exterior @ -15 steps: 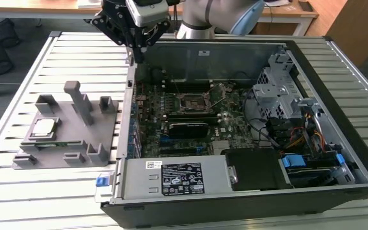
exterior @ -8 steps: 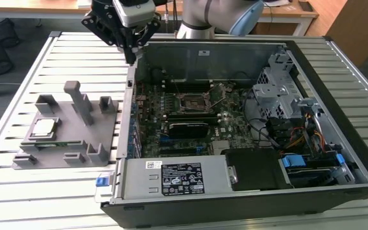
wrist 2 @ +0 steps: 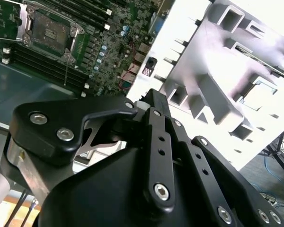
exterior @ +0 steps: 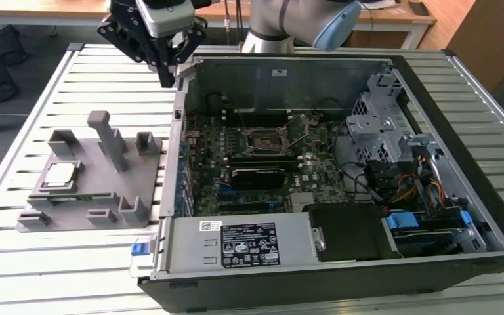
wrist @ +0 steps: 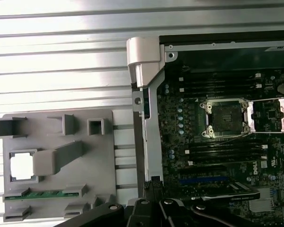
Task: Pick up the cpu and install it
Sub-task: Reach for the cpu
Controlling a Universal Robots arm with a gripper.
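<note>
The cpu [exterior: 60, 174] is a small silver square lying flat in a recess of the grey fixture [exterior: 94, 197] on the table, at the exterior view's left; the first wrist view has the cpu [wrist: 22, 166] as a bright square. My gripper [exterior: 168, 80] hangs shut and empty above the far left corner of the open computer case [exterior: 340, 262], well above and behind the cpu. The bare cpu socket [exterior: 265, 139] sits mid-motherboard with its retaining frame swung open, and the socket [wrist: 226, 117] shows in both wrist views [wrist 2: 49, 30].
The fixture [wrist: 57, 137] has upright posts and holds a green memory stick [wrist: 42, 194] along one edge. A silver-grey power supply [exterior: 243, 246], drive cage [exterior: 375, 125] and cables [exterior: 409, 190] fill the case. The slatted metal table [exterior: 86, 79] carries everything.
</note>
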